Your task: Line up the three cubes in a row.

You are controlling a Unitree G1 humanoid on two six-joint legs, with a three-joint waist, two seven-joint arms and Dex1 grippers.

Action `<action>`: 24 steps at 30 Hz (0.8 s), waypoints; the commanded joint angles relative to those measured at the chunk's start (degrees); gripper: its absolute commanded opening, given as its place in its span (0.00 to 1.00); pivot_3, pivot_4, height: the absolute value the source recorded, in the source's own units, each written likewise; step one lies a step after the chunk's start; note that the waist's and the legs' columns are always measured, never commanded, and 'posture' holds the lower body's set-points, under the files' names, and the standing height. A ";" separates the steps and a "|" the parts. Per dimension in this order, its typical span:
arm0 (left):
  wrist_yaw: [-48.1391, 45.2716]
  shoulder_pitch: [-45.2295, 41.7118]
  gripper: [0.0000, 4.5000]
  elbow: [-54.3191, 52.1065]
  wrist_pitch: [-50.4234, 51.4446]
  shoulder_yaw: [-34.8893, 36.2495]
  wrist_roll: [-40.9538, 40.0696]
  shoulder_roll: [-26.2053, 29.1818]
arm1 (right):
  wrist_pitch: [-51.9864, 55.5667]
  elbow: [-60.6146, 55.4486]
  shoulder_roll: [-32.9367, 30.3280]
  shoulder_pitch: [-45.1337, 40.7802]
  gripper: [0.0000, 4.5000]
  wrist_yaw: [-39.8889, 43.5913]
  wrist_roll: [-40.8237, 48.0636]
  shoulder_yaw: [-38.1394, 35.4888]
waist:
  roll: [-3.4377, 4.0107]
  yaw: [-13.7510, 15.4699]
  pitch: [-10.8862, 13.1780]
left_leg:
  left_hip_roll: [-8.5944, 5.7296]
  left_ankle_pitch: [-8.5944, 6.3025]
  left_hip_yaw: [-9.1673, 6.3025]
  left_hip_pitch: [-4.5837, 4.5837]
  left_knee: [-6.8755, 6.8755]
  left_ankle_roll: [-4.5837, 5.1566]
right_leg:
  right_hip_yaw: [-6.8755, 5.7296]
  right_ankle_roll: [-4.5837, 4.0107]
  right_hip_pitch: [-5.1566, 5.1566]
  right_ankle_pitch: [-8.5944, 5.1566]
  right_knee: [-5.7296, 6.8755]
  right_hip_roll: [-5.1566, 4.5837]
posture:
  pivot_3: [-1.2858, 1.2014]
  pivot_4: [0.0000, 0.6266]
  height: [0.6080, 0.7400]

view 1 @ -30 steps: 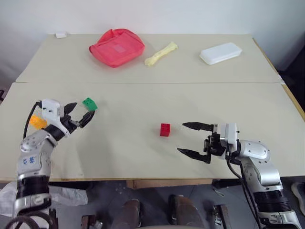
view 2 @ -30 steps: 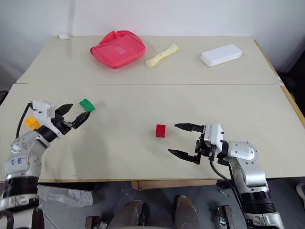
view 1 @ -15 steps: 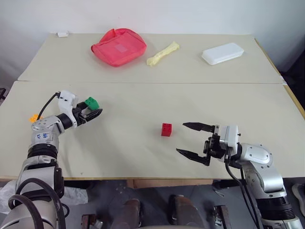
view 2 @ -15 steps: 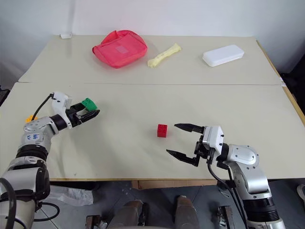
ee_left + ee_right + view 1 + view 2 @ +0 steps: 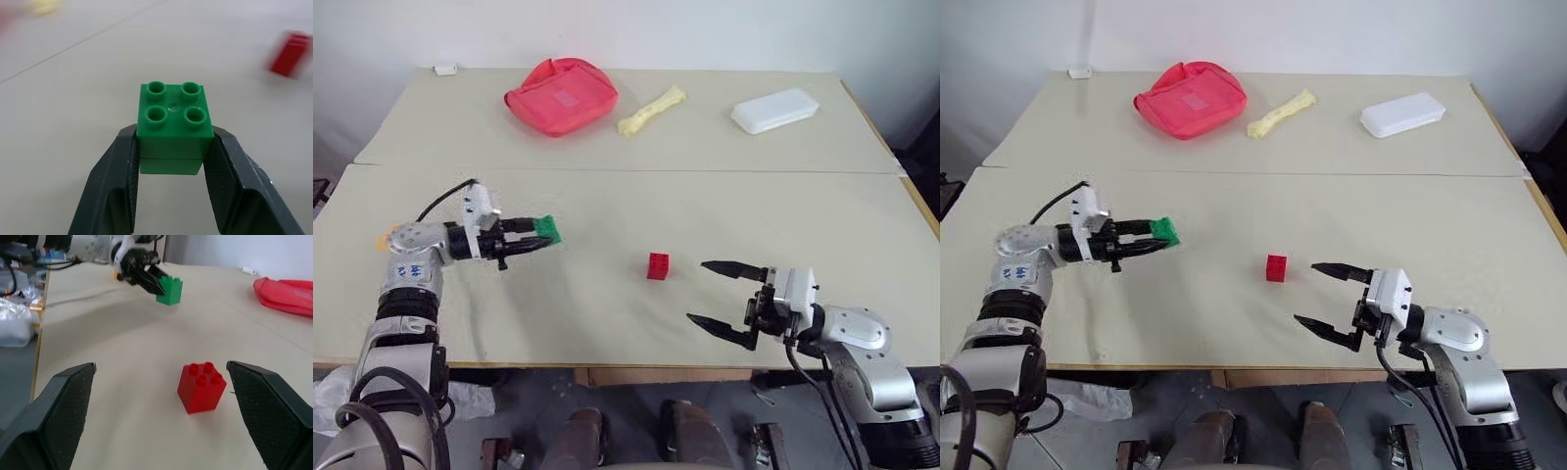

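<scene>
My left gripper (image 5: pixel 542 236) is shut on the green cube (image 5: pixel 547 228), one finger on each side, studs up, held just above the table (image 5: pixel 607 323). The red cube (image 5: pixel 658 265) stands alone on the table to the right of it, about a hand's length away. My right gripper (image 5: pixel 698 291) is open just right of the red cube, pointing at it, and the red cube (image 5: pixel 200 387) sits ahead of the gap between its fingers. A sliver of the orange cube (image 5: pixel 383 237) shows behind my left arm near the table's left edge.
At the back of the table lie a big red pouch (image 5: pixel 561 95), a pale yellow elongated object (image 5: pixel 649 108), a white flat box (image 5: pixel 773 110) and a small white item (image 5: pixel 443 70). A seam (image 5: pixel 724 170) crosses the table between them and the cubes.
The left gripper closed on the green cube and carried it to the right, toward the red cube. The right gripper stayed open and near the red cube.
</scene>
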 commanded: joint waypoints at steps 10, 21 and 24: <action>-6.08 -8.73 0.33 12.18 -12.38 -9.25 6.85 -6.81 | 1.27 -7.49 -2.05 6.38 1.00 -2.72 1.92 -4.18 | -0.07 0.79 0.04 | 0.01 0.02 0.11 -0.01 0.03 0.05 | 0.03 0.04 -0.02 0.01 0.01 0.13 | 0.52 0.24 1.00; -4.08 -10.14 0.55 15.25 -13.05 -8.48 7.52 -8.81 | 1.48 -8.59 -2.43 8.50 1.00 -3.92 2.10 -4.51 | -0.09 0.78 0.05 | -0.01 0.04 0.11 -0.01 0.05 0.10 | 0.04 0.08 -0.01 0.03 0.02 0.11 | 0.52 0.24 1.00; -3.31 -9.56 0.75 14.41 -14.23 -7.07 6.68 -8.11 | 1.49 -8.00 -2.20 7.59 1.00 -3.63 2.13 -3.62 | -0.09 0.77 0.06 | -0.02 0.04 0.11 -0.01 0.05 0.11 | 0.04 0.08 -0.01 0.03 0.02 0.11 | 0.52 0.24 1.00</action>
